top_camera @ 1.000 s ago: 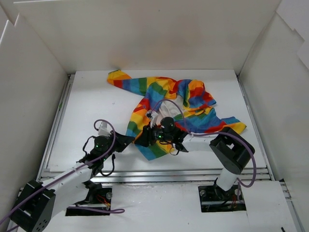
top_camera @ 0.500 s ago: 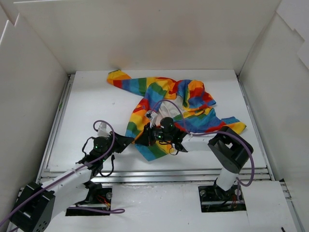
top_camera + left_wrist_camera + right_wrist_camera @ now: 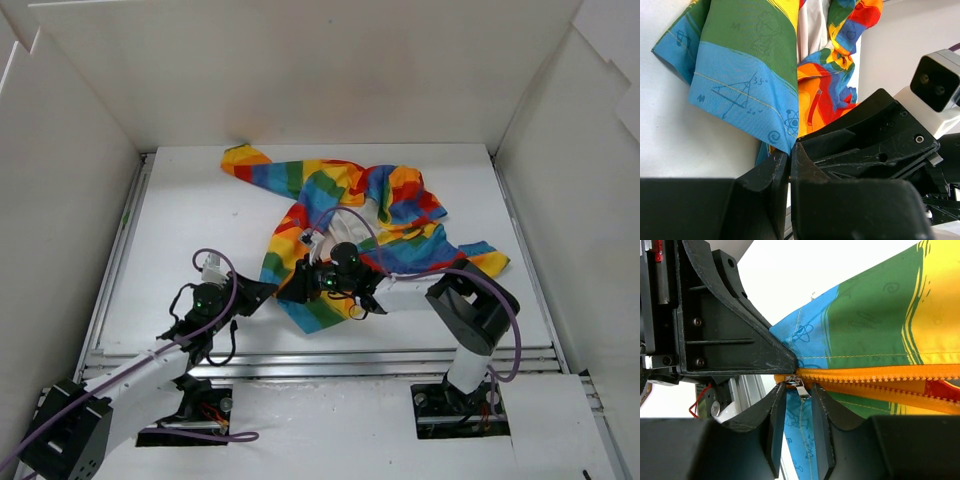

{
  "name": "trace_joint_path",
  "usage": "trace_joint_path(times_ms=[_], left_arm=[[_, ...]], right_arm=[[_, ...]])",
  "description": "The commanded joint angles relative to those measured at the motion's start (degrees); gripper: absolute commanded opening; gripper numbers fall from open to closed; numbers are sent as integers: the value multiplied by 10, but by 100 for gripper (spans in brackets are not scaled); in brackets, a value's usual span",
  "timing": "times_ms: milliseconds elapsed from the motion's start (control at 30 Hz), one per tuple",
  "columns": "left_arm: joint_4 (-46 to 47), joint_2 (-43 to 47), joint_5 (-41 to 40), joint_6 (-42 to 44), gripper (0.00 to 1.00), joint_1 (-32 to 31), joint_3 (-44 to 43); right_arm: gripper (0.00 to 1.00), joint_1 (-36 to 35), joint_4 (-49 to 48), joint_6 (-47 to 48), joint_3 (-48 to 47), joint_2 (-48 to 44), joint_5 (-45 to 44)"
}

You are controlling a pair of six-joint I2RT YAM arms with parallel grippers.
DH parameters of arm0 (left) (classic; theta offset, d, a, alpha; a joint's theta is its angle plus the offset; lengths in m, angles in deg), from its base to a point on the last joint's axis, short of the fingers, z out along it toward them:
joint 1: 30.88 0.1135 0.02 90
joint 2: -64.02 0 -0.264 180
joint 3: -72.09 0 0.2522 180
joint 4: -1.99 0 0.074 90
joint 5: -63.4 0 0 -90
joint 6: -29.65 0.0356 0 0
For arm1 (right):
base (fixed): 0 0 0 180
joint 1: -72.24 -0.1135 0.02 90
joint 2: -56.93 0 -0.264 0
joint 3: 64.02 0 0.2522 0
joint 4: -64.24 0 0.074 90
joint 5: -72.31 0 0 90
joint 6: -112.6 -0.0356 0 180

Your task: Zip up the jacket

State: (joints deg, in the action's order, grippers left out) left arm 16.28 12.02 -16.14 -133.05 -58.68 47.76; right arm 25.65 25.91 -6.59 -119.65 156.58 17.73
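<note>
The rainbow-striped jacket [image 3: 340,215] lies crumpled mid-table, its white lining showing. My left gripper [image 3: 270,289] is shut on the jacket's blue bottom corner [image 3: 750,75]; in the left wrist view the jaws [image 3: 789,157] pinch the hem's tip. My right gripper [image 3: 300,284] meets it from the right. In the right wrist view its fingers [image 3: 798,392] stand slightly apart on either side of the metal zipper pull [image 3: 802,388], at the bottom end of the orange zipper [image 3: 880,374]. The zipper's two rows run apart to the right. The left gripper's finger [image 3: 765,352] touches the fabric just above the pull.
White walls enclose the table on the left [image 3: 60,220], back and right [image 3: 580,200]. An aluminium rail [image 3: 320,355] runs along the near edge. One sleeve [image 3: 250,165] stretches toward the back left. The right arm's elbow [image 3: 470,300] hangs over the jacket's right hem.
The right arm's elbow has shifted a little to the left. Both grippers stay at the jacket's bottom corner.
</note>
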Motion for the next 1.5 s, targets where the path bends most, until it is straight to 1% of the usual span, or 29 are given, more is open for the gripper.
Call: trace_joint_path(times_ms=[0, 167, 233, 267, 333, 500, 567, 700, 733, 833, 900, 933, 1033, 1267, 1333, 1400, 1467], left_arm=[[34, 9, 5, -6, 0, 4, -12], [29, 15, 4, -6, 0, 4, -12], [29, 16, 3, -6, 0, 4, -12], [29, 16, 4, -6, 0, 4, -12], [29, 16, 4, -7, 0, 4, -11], [29, 19, 6, -8, 0, 9, -10], [25, 22, 9, -7, 0, 9, -12], [12, 34, 17, 2, 0, 9, -15], [5, 38, 18, 5, 0, 9, -16], [-12, 43, 30, 13, 0, 9, -18], [-20, 45, 39, 16, 0, 9, -17], [-30, 52, 41, 18, 0, 14, -16], [-44, 66, 46, 19, 0, 14, -9], [-86, 103, 50, 33, 0, 14, -14], [-121, 131, 45, 45, 0, 19, -23], [-162, 156, 28, 70, 0, 20, -33], [-197, 194, 18, 91, 0, 20, -65]], right_arm=[[23, -3, -46, -3, -30, 0, 16], [7, -3, -43, -3, -36, 1, 15], [5, -3, -44, -5, -37, 4, 17], [2, -4, -46, -7, -38, 6, 18], [0, -3, -52, -10, -37, 8, 18], [0, -3, -61, -16, -33, 6, 10], [0, -3, -50, -12, -31, -1, -3], [0, -3, 5, 17, -24, -32, -71], [0, 0, 45, 25, -25, -47, -106], [0, 3, 121, 50, -33, -67, -167], [0, 8, 159, 62, -41, -80, -185], [0, 7, 170, 66, -43, -89, -212], [0, 12, 210, 77, -51, -103, -258], [0, 14, 290, 100, -76, -112, -338], [0, 30, 319, 104, -74, -125, -372], [0, 46, 327, 92, -60, -137, -380], [0, 78, 347, 91, -64, -148, -406]])
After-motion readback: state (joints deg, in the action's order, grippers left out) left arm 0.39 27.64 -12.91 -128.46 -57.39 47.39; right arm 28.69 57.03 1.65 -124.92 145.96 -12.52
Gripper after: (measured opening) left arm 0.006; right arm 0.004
